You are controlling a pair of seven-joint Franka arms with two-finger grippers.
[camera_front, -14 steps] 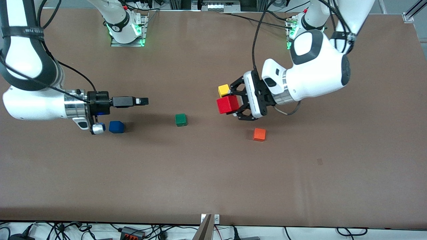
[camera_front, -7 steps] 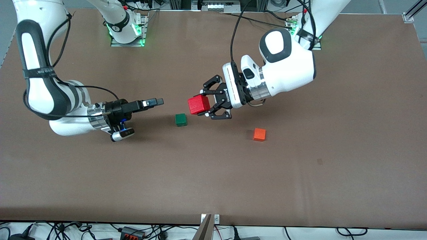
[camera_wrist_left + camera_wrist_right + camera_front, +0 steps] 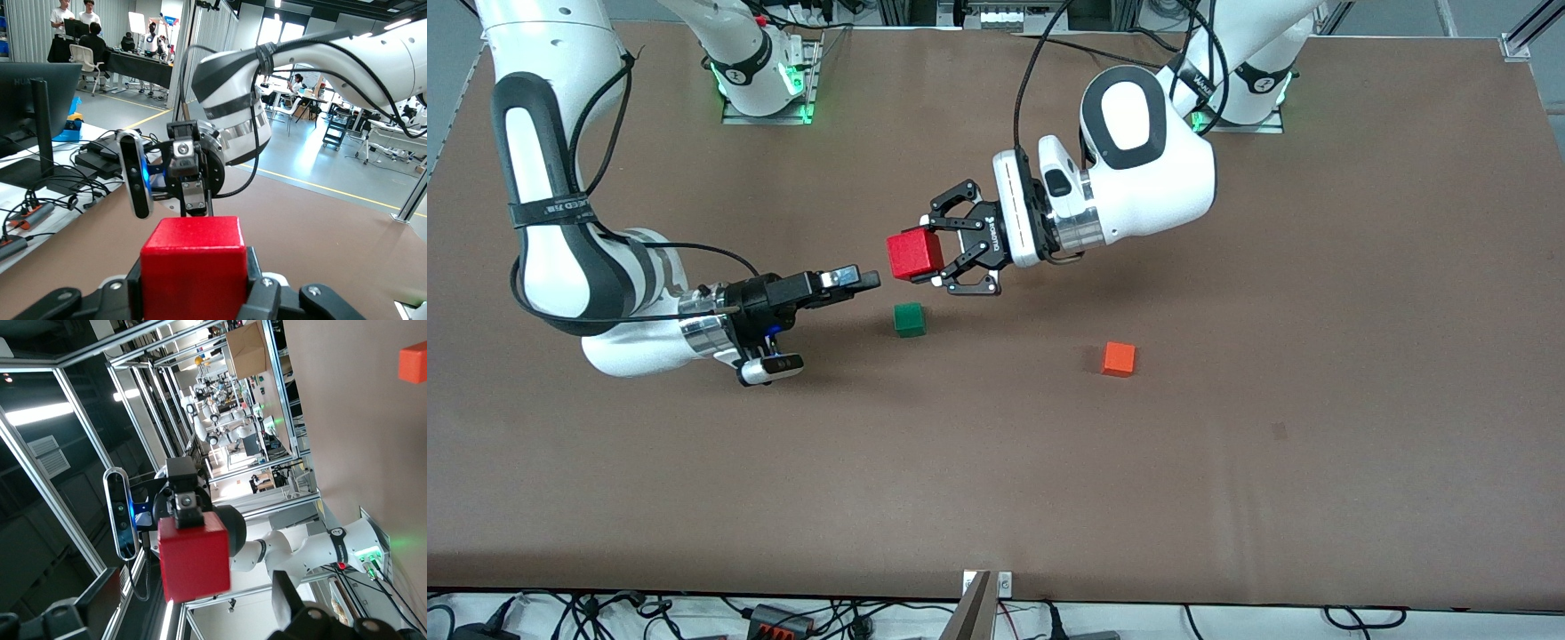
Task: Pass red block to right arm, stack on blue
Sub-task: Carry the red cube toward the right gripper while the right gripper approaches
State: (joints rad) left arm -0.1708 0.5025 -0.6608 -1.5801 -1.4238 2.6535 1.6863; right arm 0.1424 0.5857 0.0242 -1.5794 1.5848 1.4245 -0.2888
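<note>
Red block (image 3: 915, 254) clamped in left gripper (image 3: 935, 255), facing right gripper (image 3: 864, 280), spread wide; no legible writing.

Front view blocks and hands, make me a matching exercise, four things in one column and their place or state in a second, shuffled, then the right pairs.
Things:
1. red block
2. green block
3. orange block
4. right hand

Places or states:
A. lying on the table toward the left arm's end
B. open, in the air facing the held block
C. gripped in the shut left hand, off the table
D. on the table, below the two hands

Pairs: 1-C, 2-D, 3-A, 4-B
</note>
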